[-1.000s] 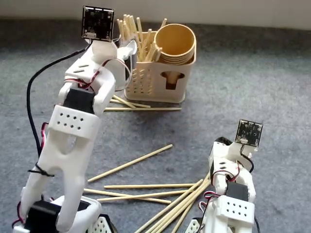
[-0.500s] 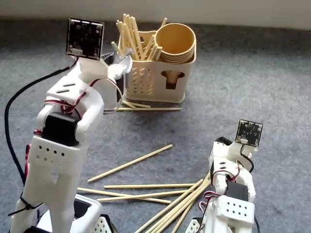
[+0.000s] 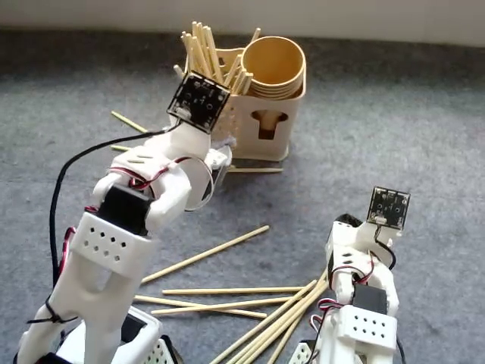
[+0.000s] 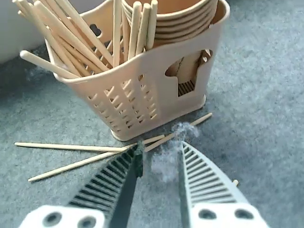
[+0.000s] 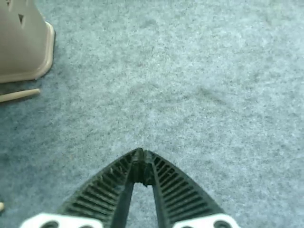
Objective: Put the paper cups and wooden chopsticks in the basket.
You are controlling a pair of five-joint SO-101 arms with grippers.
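Several wooden chopsticks (image 3: 227,290) lie loose toward the carpet's near edge. A few stray sticks (image 4: 71,147) rest at the foot of the basket (image 3: 258,129) by the far edge, which already holds the paper cups (image 3: 274,68). Left hand (image 4: 160,145) hangs over those strays, jaws parted and empty, likely to pinch one. Right hand (image 5: 141,154) is closed on nothing.

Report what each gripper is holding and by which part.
Nothing is held. The left gripper is open and empty in front of the basket; the right gripper is shut on nothing over the grey carpet.
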